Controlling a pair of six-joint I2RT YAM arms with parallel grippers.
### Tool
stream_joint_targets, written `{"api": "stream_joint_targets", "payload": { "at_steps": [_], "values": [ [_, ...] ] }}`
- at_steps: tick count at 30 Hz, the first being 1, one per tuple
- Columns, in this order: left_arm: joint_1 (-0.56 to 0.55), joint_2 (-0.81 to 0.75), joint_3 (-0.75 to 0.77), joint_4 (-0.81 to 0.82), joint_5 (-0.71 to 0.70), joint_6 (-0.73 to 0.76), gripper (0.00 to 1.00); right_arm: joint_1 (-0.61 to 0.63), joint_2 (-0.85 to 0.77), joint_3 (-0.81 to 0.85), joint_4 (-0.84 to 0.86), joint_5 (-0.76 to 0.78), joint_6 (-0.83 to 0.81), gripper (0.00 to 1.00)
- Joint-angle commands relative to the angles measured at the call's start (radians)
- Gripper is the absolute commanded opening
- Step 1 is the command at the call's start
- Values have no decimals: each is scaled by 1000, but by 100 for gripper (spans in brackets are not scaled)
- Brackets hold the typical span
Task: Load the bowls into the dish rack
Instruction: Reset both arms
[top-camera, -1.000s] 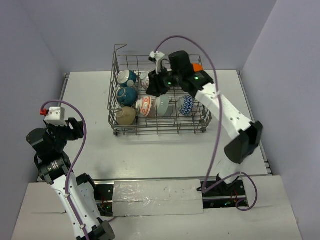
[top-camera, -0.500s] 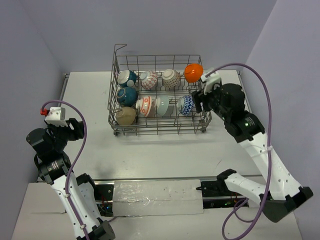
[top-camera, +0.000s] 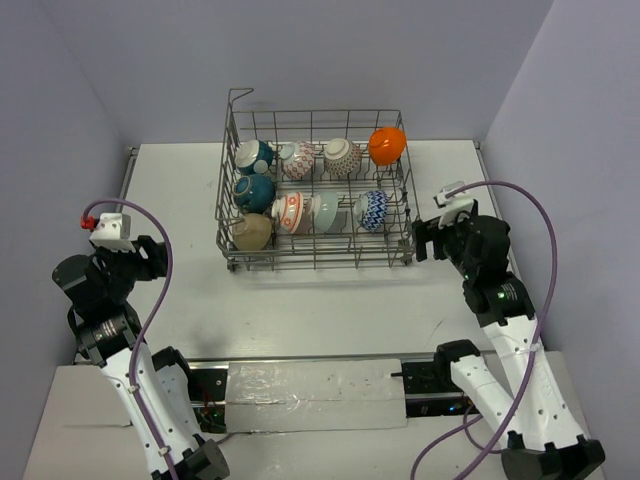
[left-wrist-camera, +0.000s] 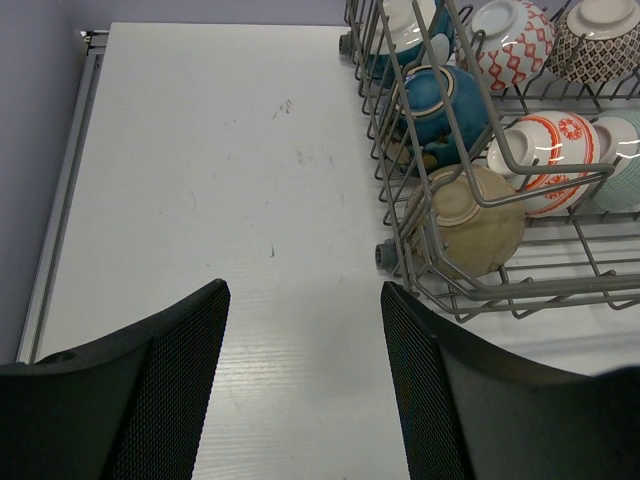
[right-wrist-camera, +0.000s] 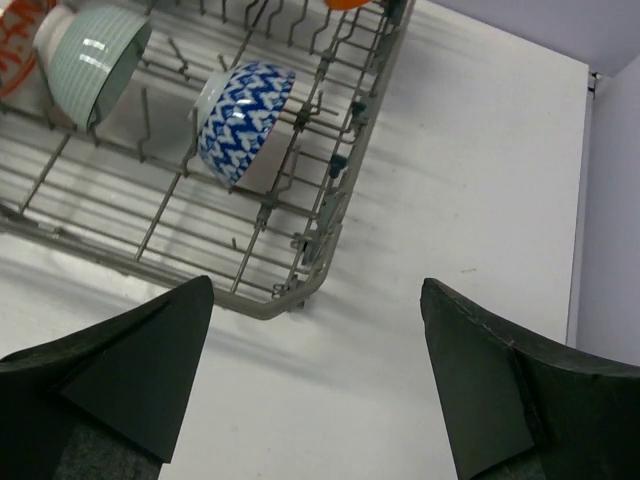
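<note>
Grey wire dish rack (top-camera: 320, 262) cradling glossy, round ceramic bowls (top-camera: 373, 210) on edge; my right pincer (right-wrist-camera: 315, 285) and my left pincer (left-wrist-camera: 303, 290) both gape wide, holding nothing.

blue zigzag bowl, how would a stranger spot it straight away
Find the grey wire dish rack. In its nearer row, go to the right end, past the pale green bowl. The blue zigzag bowl alone has blue-and-white chevrons.
</note>
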Motion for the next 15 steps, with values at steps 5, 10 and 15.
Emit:
{"api": "stream_joint_targets", "payload": {
  "at_steps": [5,10,15],
  "values": [
    [6,-4,-1,33,16,-18,68,-128,-48,-28,101,-185,68,93],
    [14,-9,-7,39,13,-18,68,-128,-60,-39,102,-132,105,93],
    [17,-15,-9,42,11,-23,69,-123,-63,-40,113,-96,135,93]
  ]
}}
